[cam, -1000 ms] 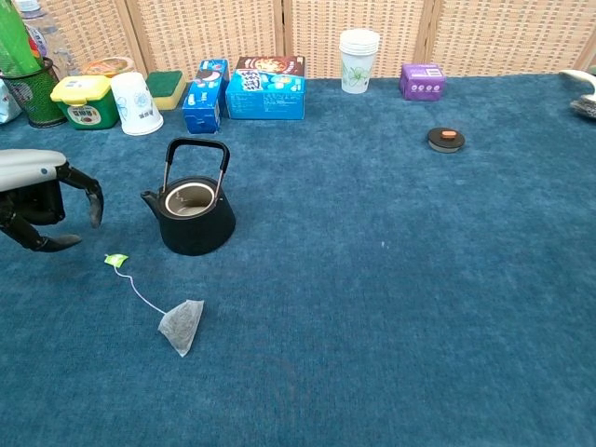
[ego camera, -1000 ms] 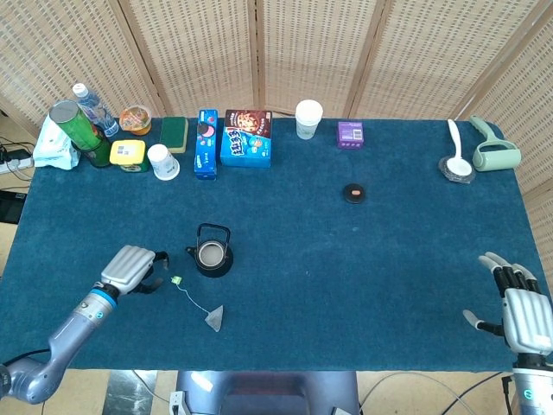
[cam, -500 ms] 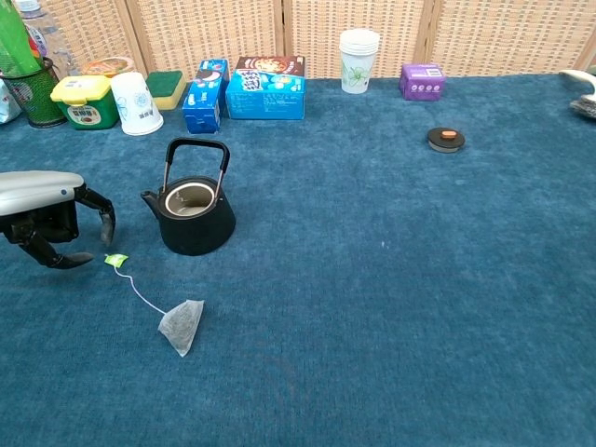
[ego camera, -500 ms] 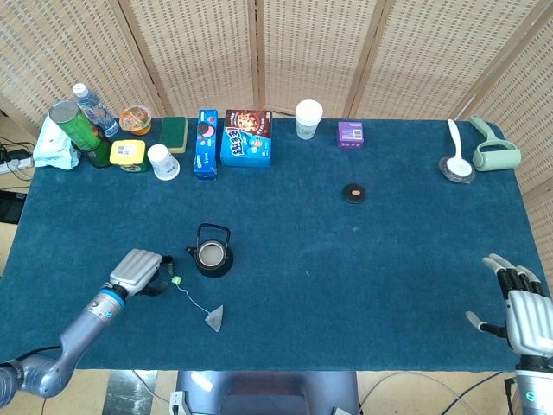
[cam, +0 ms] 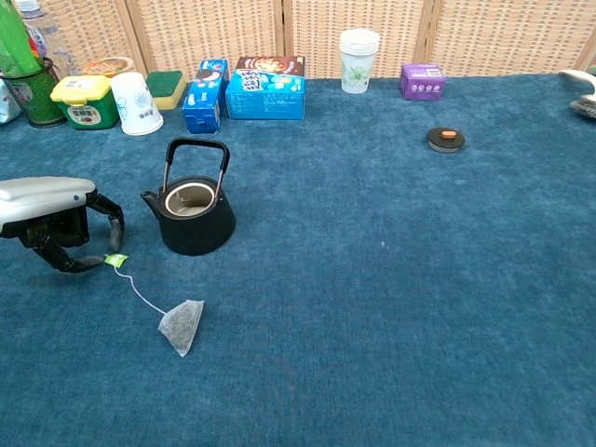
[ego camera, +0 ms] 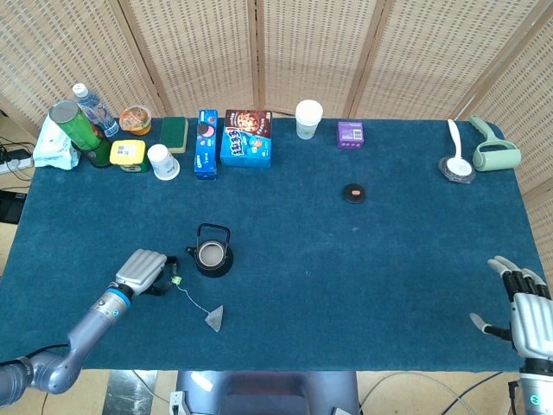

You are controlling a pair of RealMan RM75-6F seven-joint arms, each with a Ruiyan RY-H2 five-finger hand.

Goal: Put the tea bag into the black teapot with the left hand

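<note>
The black teapot (ego camera: 212, 253) (cam: 193, 212) stands lidless on the blue cloth, its handle upright. The tea bag (ego camera: 214, 319) (cam: 182, 325) lies flat in front of it. Its string runs left to a green tag (ego camera: 176, 280) (cam: 115, 261). My left hand (ego camera: 145, 270) (cam: 56, 219) hovers low just left of the tag, fingers curled downward and apart. The thumb tip reaches the tag's edge, and nothing is held. My right hand (ego camera: 527, 311) hovers open at the table's near right corner, far from everything.
The teapot's lid (ego camera: 353, 192) (cam: 446, 139) lies mid-table to the right. Along the far edge stand boxes (ego camera: 246, 137), paper cups (ego camera: 308, 118), a sponge (ego camera: 174, 131), jars and bottles (ego camera: 78, 130). A scrubbing brush and a lint roller (ego camera: 494, 150) lie far right.
My left hand has moved right and down toward the green tag, until its thumb reaches the tag. The right hand has slid slightly toward the near edge. The tea bag and teapot have not moved.
</note>
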